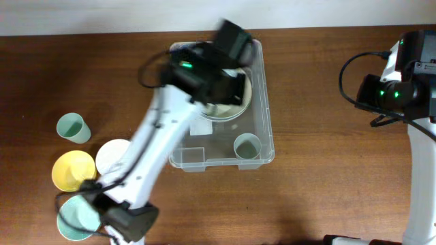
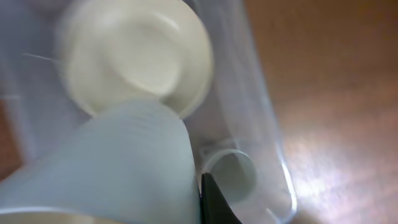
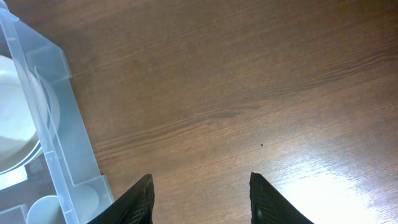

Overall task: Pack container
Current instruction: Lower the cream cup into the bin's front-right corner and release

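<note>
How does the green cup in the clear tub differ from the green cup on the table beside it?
Inside the clear container, near a corner, stands the packed green cup; the loose green cup stands on bare wood outside it. The packed cup looks greyer, the loose one a brighter mint. The packed cup neighbours a cream bowl, the loose one a white cup. Both stand upright, mouths up.

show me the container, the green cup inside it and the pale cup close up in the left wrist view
container [image 1: 267, 117], overhead view, clear right wall
green cup [image 1: 246, 146], overhead view, middle of its open mouth
pale cup [image 2: 112, 162], left wrist view, ribbed side wall
</note>
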